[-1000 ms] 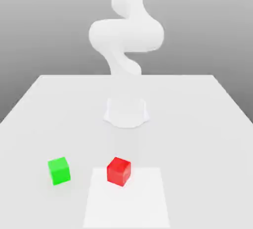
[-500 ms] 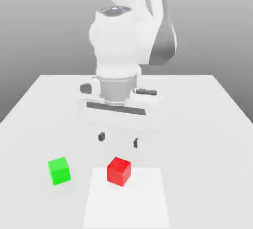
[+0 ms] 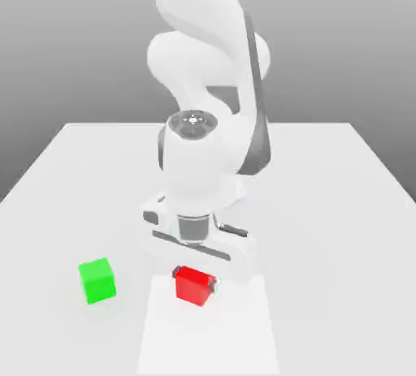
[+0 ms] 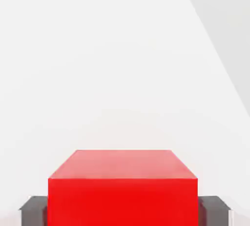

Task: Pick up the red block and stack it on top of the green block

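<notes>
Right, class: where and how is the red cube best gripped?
Probably by two opposite upright faces, with the tool coming straight down from above. The red cube sits flat, its sides are plain and parallel, and in the hand view the finger pads lie squarely along two of them.

Red cube point(image 3: 193, 287), matte, gripped between the tool's point(image 3: 196, 278) fingertips; green cube point(image 3: 97, 281), matte, flat on the bench point(image 3: 325, 244), apart.
</notes>
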Robot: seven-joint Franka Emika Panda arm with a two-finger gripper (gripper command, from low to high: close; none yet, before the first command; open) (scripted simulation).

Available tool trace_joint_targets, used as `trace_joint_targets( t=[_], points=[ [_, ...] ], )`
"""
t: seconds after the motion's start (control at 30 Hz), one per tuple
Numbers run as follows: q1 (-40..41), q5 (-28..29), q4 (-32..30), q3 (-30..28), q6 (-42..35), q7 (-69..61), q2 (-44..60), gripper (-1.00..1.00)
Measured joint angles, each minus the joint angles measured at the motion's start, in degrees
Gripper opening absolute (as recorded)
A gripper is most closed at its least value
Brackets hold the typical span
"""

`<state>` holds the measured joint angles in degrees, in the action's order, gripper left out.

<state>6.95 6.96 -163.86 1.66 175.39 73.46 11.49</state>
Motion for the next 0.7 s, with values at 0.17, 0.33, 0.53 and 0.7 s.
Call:
trace_joint_targets(
  t=[0.17, 0.33, 0.53, 0.7],
  points=[
    [-0.9, 1.6, -0.3, -1.3, -2.0, 1.1, -2.3, -1.00],
    [-0.7, 0.5, -1.3, -0.7, -7.8, 0.2, -9.3, -1.00],
    [-1.2, -6.1, -1.6, -2.9, -14.6, -6.2, -16.2, -1.00],
    [5.2, -4.6, 1.3, -10.0, -19.3, -12.6, -18.0, -1.00]
  ],
)
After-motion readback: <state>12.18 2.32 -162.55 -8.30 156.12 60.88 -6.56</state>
